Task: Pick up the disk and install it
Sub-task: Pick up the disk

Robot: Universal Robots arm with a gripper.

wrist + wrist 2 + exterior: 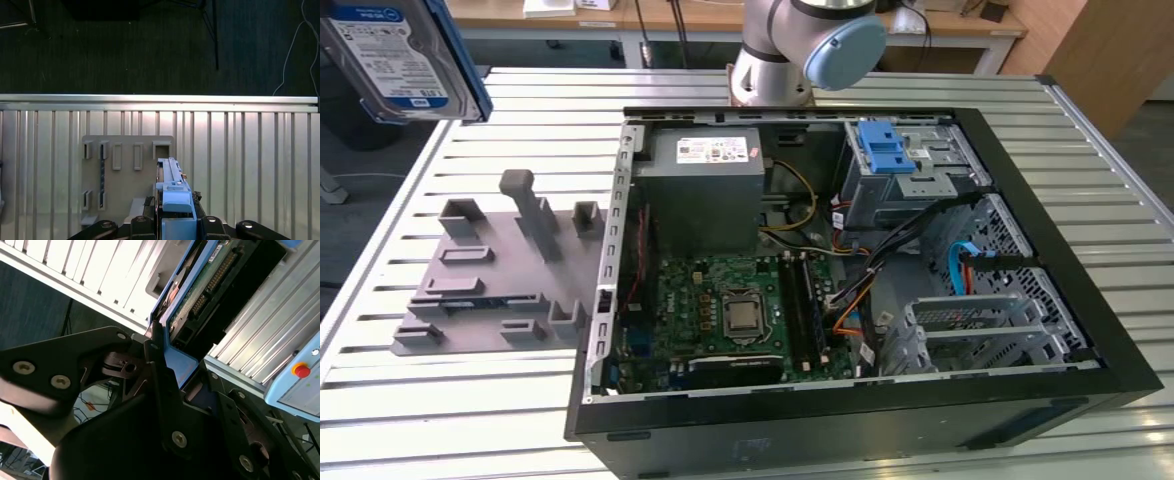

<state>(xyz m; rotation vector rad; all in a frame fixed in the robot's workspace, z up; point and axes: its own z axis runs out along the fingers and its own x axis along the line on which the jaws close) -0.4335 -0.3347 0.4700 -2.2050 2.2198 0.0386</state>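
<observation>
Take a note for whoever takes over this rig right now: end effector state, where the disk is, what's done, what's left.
End effector: shut on the disk, gripping its blue bracket.
Disk: in the air at the exterior view's upper left; in the first wrist view the grey fixture lies below it.
Case: open on the table, to the exterior view's right of the fixture.
Done: disk picked up.
Left: install; the disk is not yet in the case.

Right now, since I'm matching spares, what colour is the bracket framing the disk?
Blue. The bracket on the disk shows best in the first wrist view.
</observation>
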